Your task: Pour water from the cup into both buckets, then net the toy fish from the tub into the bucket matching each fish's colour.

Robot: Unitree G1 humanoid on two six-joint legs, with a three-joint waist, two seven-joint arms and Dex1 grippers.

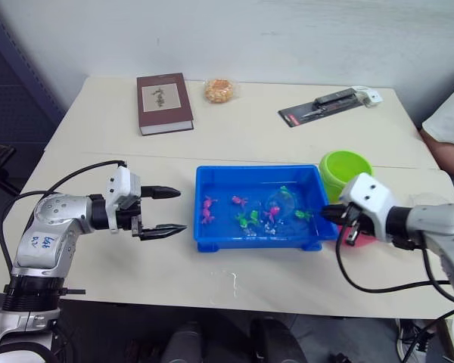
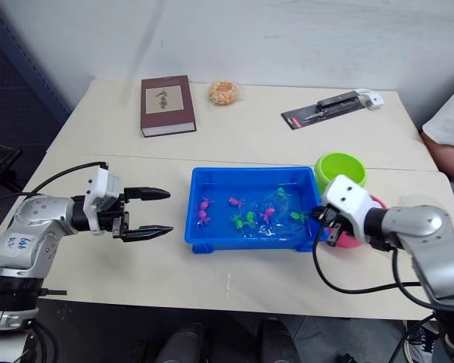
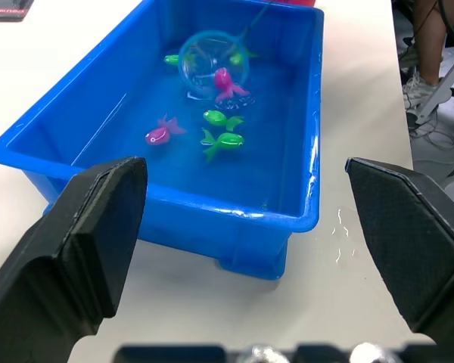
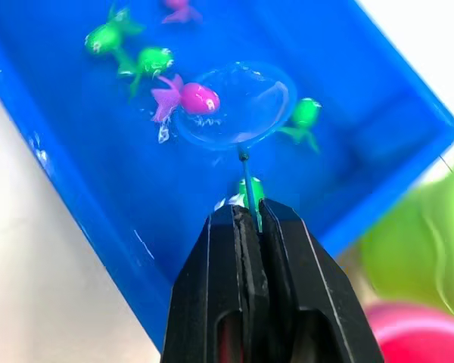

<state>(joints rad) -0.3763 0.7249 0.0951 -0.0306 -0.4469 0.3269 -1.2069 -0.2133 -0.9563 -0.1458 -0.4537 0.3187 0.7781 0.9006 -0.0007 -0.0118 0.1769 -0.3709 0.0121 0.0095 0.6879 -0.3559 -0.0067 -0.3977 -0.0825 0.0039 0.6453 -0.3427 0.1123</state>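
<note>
The tub sits near the front edge of the bench, toward its right side, with water and the toy fish in it, pink and green mixed. The green bucket stands just beyond the tub's right end; the pink bucket is beside it nearer the front edge, mostly hidden by the right arm.

The right end effector is pinched tight on the thin blue handle of a small net, whose clear hoop lies in the water with a pink fish at its rim. The left end effector hovers off the tub's left end, fingers spread wide and holding nothing.

The fish look light, hard and wet, likely to slide off a shallow net if it tips. The handle seems slender and flexible, so gripping it low near the hoop should give steadier lifts
</note>
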